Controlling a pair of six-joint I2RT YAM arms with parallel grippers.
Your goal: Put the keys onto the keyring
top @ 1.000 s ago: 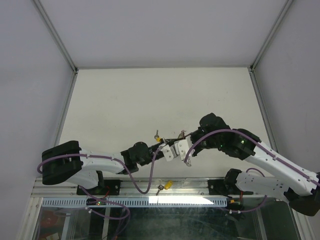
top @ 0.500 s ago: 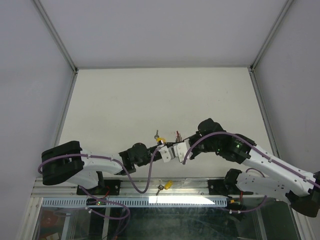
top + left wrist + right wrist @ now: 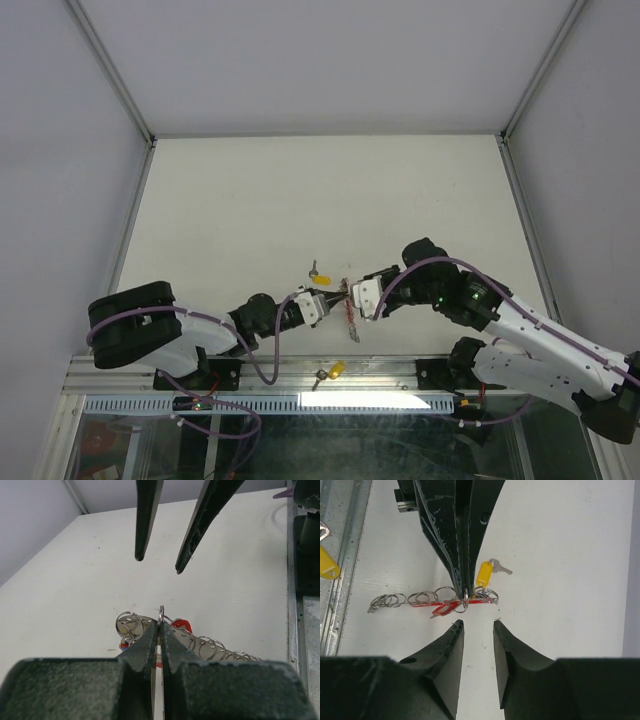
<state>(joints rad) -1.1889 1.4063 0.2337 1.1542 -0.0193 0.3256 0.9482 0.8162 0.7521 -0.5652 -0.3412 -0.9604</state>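
Keyring [image 3: 427, 601] sits at the tip of your left claw [image 3: 161, 630], which is clenched on one of its silver rings. Your right claw [image 3: 477, 627] faces that ring, just short of it, jaws parted and empty. One yellow-tagged key [image 3: 485, 574] lies on the surface [image 3: 560, 555] just beside the left claw.

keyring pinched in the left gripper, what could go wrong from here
The left gripper is shut on just one thin silver ring of the red-banded keyring, so it may slip or twist free. The right gripper is open and empty, and one yellow-tagged silver key lies out on the metal rail, likely awkward to pick up.
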